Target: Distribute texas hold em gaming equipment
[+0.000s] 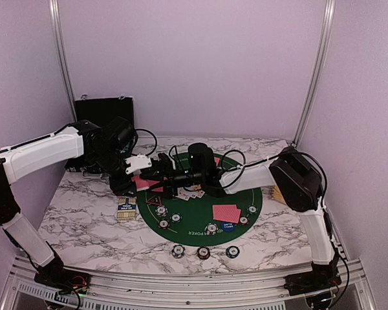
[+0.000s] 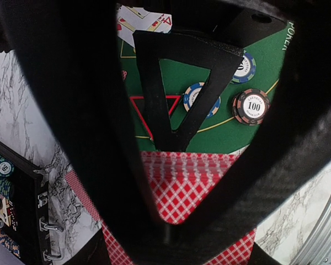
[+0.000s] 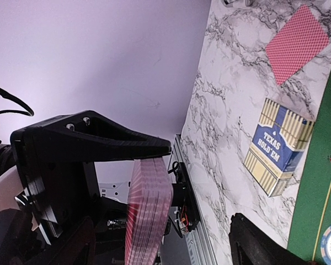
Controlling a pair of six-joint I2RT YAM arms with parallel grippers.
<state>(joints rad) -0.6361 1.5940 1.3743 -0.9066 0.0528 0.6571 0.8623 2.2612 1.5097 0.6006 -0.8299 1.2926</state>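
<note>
My left gripper (image 1: 132, 186) is shut on a thick deck of red-backed cards (image 2: 179, 187) at the left edge of the green poker mat (image 1: 246, 194). My right gripper (image 1: 163, 179) meets it there and is open at the deck, held off the table. Beyond the pinched deck, a red-rimmed triangle (image 2: 154, 105) and striped chips (image 2: 250, 106) lie on the mat. Another red-backed card (image 3: 298, 41) lies on the marble. Two red-backed cards (image 1: 226, 212) and a blue button disc (image 1: 226, 226) sit on the mat's near right.
A Texas Hold'em card box (image 1: 126, 208) lies left of the mat. Three chips (image 1: 204, 252) line the marble near the front edge. The open black case (image 1: 105, 110) stands at the back left. A tan wooden object (image 1: 278, 194) sits by the right arm.
</note>
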